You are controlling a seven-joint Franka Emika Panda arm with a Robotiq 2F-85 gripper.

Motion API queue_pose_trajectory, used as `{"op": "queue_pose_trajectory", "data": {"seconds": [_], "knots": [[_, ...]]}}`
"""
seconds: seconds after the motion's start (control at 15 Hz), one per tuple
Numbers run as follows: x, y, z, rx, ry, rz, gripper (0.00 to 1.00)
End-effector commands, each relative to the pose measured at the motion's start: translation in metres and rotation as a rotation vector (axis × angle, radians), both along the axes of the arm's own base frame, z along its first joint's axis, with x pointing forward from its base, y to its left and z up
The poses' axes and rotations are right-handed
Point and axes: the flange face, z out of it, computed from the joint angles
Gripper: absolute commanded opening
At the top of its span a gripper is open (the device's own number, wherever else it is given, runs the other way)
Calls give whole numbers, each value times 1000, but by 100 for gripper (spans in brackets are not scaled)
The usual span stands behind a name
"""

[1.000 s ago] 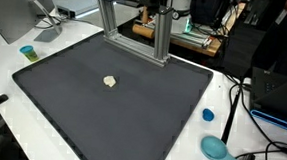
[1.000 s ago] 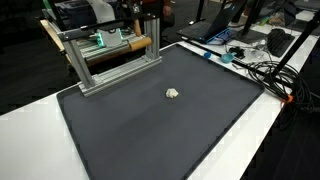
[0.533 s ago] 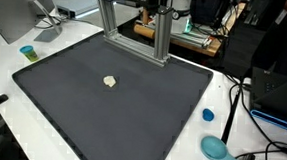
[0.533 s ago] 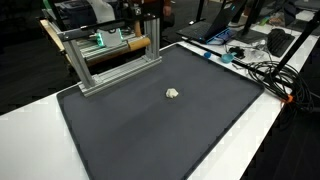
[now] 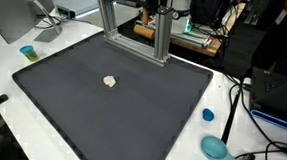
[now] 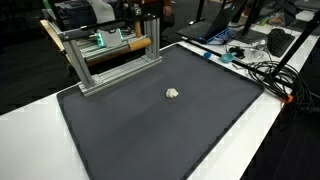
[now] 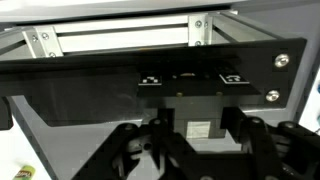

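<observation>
A robot's hand (image 7: 190,150) hangs close behind one aluminium frame (image 5: 164,36) at the far edge of a white surface (image 5: 3,76). The wrist view is filled by the frame's rail (image 7: 120,40) and one black panel (image 7: 150,80) bolted across it. The hand's dark linkages show at the bottom of that view, its jaws stand about half open, and nothing can be seen in its hold. The frame stands upright on one black mat (image 5: 131,119), seen in both exterior views (image 6: 120,72). One small pale lump (image 5: 109,81) lies alone near the mat's middle (image 6: 173,94), well apart from the frame. Off the mat sit one small teal cup (image 5: 27,52), one blue cap (image 5: 207,115) and one larger teal scoop (image 5: 215,148).
</observation>
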Motion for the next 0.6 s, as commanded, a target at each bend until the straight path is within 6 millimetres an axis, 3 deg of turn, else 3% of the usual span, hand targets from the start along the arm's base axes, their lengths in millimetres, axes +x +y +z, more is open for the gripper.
{"op": "queue_pose_trajectory", "data": {"seconds": [0.0, 0.13, 0.2, 0.27, 0.4, 0.47, 0.53], "knots": [[-9, 1, -4, -2, 65, -8, 33], [-10, 1, -3, 2, 82, -13, 33], [-10, 1, -4, 9, 82, -15, 65], [-11, 1, -4, 6, 82, -22, 84], [-12, 1, -5, 0, 90, -34, 96], [-12, 2, -6, 2, 97, -37, 92], [-12, 3, -5, 3, 92, -36, 60]]}}
